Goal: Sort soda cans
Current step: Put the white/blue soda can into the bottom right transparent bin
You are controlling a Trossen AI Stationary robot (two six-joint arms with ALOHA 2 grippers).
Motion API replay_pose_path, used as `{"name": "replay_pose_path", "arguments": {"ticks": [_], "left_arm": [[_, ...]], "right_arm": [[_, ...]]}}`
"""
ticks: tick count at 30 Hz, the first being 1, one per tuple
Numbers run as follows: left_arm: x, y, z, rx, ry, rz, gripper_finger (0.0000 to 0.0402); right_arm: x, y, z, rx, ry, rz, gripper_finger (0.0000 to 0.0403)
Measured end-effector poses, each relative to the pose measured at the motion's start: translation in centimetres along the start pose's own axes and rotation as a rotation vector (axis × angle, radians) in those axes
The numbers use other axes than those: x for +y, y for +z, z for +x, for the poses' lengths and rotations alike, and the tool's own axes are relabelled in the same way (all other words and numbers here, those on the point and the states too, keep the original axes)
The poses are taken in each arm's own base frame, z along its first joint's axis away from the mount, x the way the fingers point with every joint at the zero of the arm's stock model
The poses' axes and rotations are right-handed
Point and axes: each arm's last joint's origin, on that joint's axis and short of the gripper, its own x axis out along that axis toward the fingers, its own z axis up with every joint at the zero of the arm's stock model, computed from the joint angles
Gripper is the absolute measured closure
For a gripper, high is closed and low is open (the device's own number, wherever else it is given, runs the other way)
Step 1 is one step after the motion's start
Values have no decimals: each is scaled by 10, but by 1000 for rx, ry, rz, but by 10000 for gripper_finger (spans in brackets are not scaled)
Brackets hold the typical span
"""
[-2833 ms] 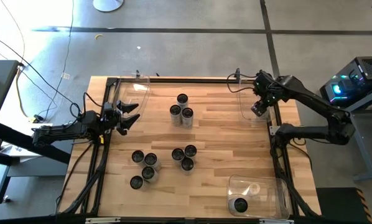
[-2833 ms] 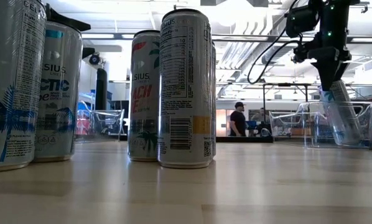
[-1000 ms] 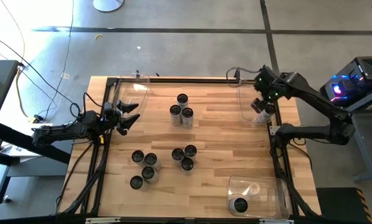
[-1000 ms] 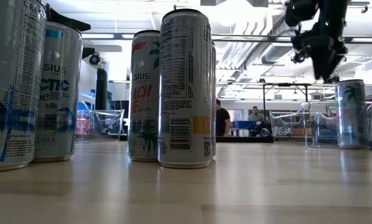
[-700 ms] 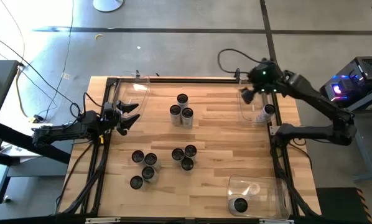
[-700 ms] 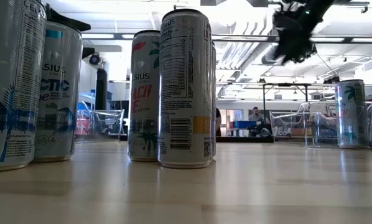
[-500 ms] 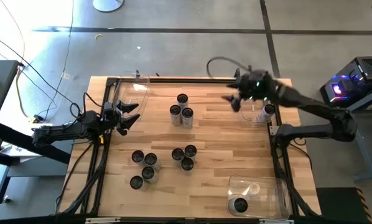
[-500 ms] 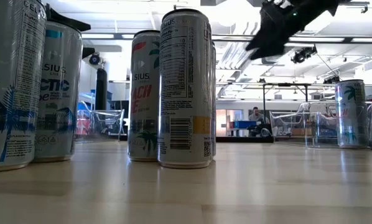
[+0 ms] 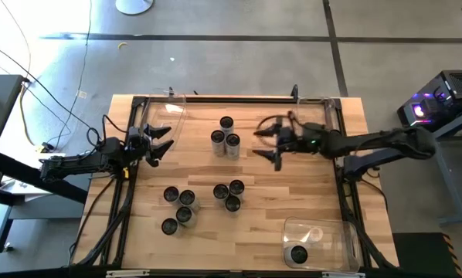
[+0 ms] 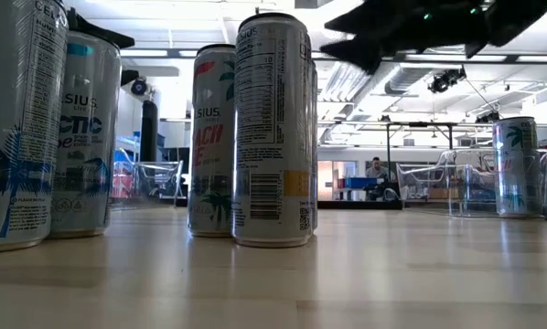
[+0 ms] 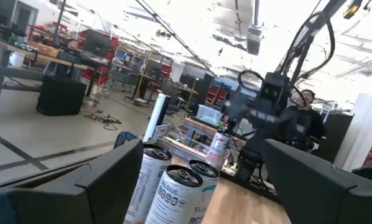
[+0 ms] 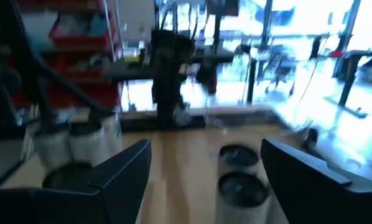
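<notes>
Soda cans with dark tops stand upright on the wooden table. A group of three (image 9: pixel 225 139) is at the far middle, another three (image 9: pixel 229 194) at the centre, and several (image 9: pixel 180 208) at the near left. One can (image 10: pixel 516 164) stands in the clear bin (image 10: pixel 470 187) at the far right, and another (image 9: pixel 298 254) in the near right bin (image 9: pixel 324 232). My right gripper (image 9: pixel 260 144) hangs open and level above the table, just right of the far group and pointing at it. My left gripper (image 9: pixel 161 143) waits open at the left edge.
A third clear bin (image 9: pixel 169 116) stands at the far left corner beside my left gripper. A black frame runs along the table's edges. Bare wood lies between the can groups and the right-hand bins. People stand in the room beyond the table.
My right gripper has swung from above the far right bin toward the table's middle and tipped from pointing down to level, facing the far group of cans. It has let go of the can and opened wider. The can stands upright in that bin where it was left.
</notes>
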Motion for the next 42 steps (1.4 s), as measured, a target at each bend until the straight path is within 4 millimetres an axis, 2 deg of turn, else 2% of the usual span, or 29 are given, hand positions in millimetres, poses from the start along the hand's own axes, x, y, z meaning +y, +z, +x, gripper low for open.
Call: {"name": "replay_pose_path", "arguments": {"ticks": [6, 12, 18, 24, 27, 34, 42], "left_arm": [[0, 0, 0, -3, 2, 1, 78], [0, 0, 0, 1, 3, 9, 78], [0, -1, 0, 6, 3, 11, 78], [0, -1, 0, 8, -2, 6, 78], [0, -1, 0, 8, -2, 10, 78], [0, -1, 0, 8, -2, 10, 78], [0, 0, 0, 5, -2, 10, 78]], "right_arm": [[0, -7, 42, 78, -37, -51, 98], [-12, 7, 74, 185, -63, -59, 78], [-23, 17, 96, 349, -141, -21, 75], [-29, -19, 103, 393, -208, -13, 75], [-30, -21, 106, 349, -213, -13, 75], [-29, -26, 104, 398, -196, 7, 75], [-29, -46, 112, 461, -191, 9, 86]]}}
